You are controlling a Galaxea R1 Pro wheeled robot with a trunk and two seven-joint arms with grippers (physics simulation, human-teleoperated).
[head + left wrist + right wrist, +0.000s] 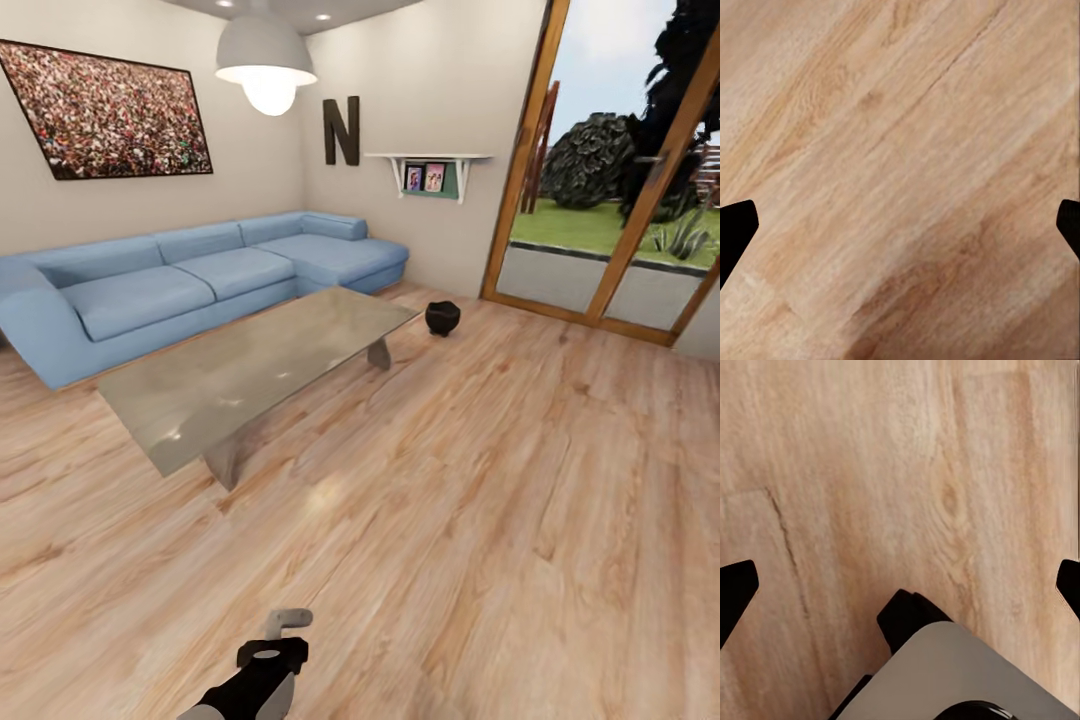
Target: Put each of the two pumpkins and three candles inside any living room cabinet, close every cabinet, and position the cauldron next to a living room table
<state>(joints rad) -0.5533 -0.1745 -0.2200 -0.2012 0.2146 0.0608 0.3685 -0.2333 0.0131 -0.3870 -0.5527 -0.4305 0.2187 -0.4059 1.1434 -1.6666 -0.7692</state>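
The cauldron (442, 317) sits on the floor (480, 520) just off the table's (250, 375) far corner. Both grippers (900, 225) (900, 585) hang wide open, empty. Driving closer could knock it away; probably it already counts as beside the table.

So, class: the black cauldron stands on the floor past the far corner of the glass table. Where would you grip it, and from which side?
Grip the rim of the cauldron, coming from above: it stands upright with its wide mouth up, so one finger could go inside and one outside. Its round belly looks too broad to span. Any handle is too small to make out.
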